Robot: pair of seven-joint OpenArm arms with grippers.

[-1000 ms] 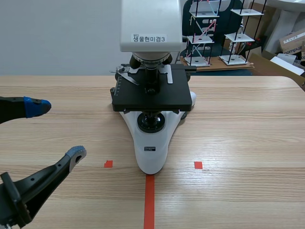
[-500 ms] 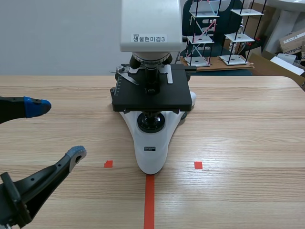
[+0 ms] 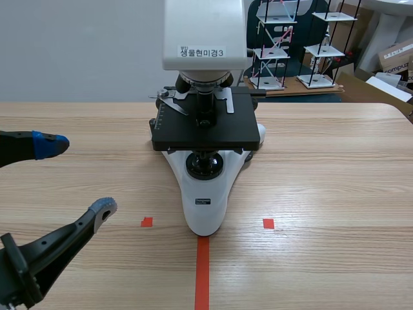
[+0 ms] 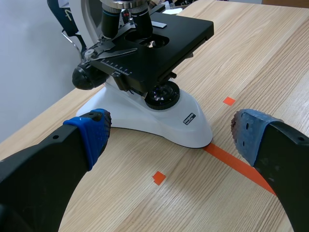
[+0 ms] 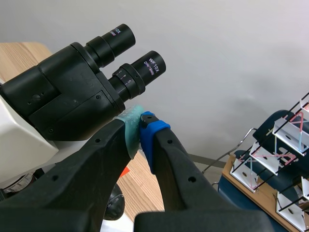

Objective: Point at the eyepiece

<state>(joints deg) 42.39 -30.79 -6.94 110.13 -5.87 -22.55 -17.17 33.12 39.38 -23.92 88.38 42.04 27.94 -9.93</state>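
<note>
Nothing has shifted. Right end effector, fingers pressed together, sits just beneath the black twin-tube eyepiece of the white microscope. Left end effector, fingers spread wide, hovers over the wooden desk.

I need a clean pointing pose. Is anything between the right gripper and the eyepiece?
Nothing visible stands in the way. In the right wrist view the right gripper, fingers shut, has its tips right beside the barrel of the nearer eyepiece, with no object between them. Whether the tips touch the barrel cannot be told.
</note>
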